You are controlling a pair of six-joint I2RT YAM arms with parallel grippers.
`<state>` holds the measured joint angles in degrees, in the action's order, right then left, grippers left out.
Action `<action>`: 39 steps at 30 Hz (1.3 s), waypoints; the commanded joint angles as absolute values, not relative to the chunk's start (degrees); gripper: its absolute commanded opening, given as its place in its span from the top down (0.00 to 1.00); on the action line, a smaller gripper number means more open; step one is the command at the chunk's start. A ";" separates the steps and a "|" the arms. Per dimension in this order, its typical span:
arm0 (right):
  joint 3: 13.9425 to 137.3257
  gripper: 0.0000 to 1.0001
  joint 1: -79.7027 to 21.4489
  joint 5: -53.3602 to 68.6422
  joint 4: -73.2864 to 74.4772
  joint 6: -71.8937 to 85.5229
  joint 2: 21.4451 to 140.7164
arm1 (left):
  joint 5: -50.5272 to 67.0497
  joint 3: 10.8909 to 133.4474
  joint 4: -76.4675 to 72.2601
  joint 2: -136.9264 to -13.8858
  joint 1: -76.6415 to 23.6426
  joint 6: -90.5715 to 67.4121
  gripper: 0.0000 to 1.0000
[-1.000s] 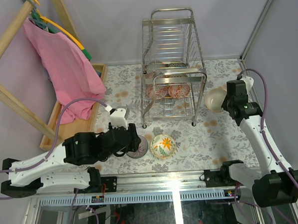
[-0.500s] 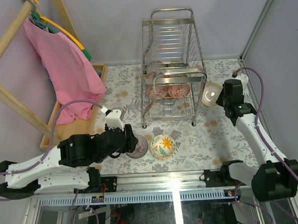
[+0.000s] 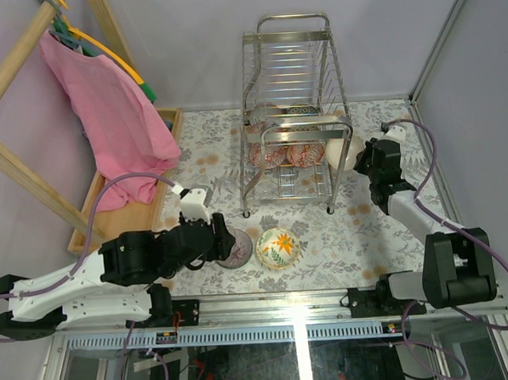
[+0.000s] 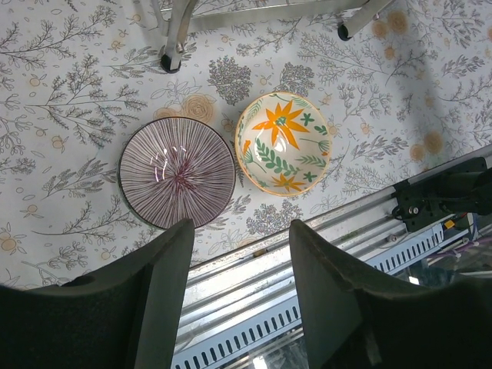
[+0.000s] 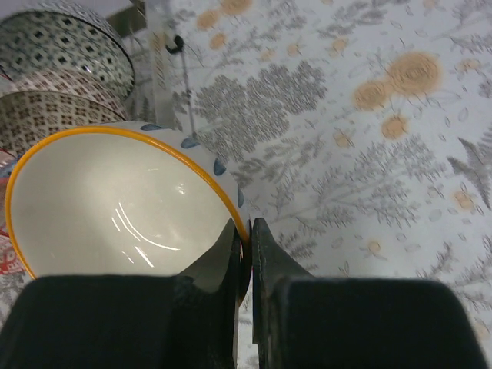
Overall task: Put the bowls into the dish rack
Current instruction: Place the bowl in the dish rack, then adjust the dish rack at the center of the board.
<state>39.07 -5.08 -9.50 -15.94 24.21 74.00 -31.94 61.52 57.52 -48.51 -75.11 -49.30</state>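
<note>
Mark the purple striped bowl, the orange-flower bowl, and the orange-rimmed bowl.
purple striped bowl (image 4: 177, 171): left wrist view, centre of its inside.
orange-flower bowl (image 4: 283, 142): left wrist view, centre of its inside.
orange-rimmed bowl (image 5: 115, 207): right wrist view, glazed inside.

On the table (image 3: 367, 227), left bowl (image 3: 232, 247) and right bowl (image 3: 277, 247) lie side by side before the rack (image 3: 294, 111); a third bowl (image 3: 335, 149) hangs at its right side.

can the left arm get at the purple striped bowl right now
Probably yes: the left gripper hangs open above the purple bowl and nothing lies on it, though the flower bowl close beside may crowd one finger.
</note>
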 commanded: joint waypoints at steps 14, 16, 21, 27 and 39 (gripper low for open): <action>34.77 1.00 -6.24 7.52 -71.70 18.36 91.26 | -35.50 57.98 52.47 -44.60 -74.89 -48.65 0.47; 33.79 1.00 -8.12 7.90 -78.14 14.02 93.65 | -35.83 57.19 52.47 -43.42 -74.84 -49.06 0.47; 31.70 1.00 -11.59 6.96 -84.65 10.94 96.68 | -36.17 56.19 52.31 -42.19 -74.89 -49.20 0.46; 26.03 1.00 -15.64 3.97 -93.20 5.59 98.07 | -36.35 56.93 51.34 -45.84 -74.74 -47.00 0.45; 25.93 1.00 -19.42 4.16 -97.36 -6.31 102.24 | -34.37 57.41 48.34 -51.53 -74.38 -46.85 0.45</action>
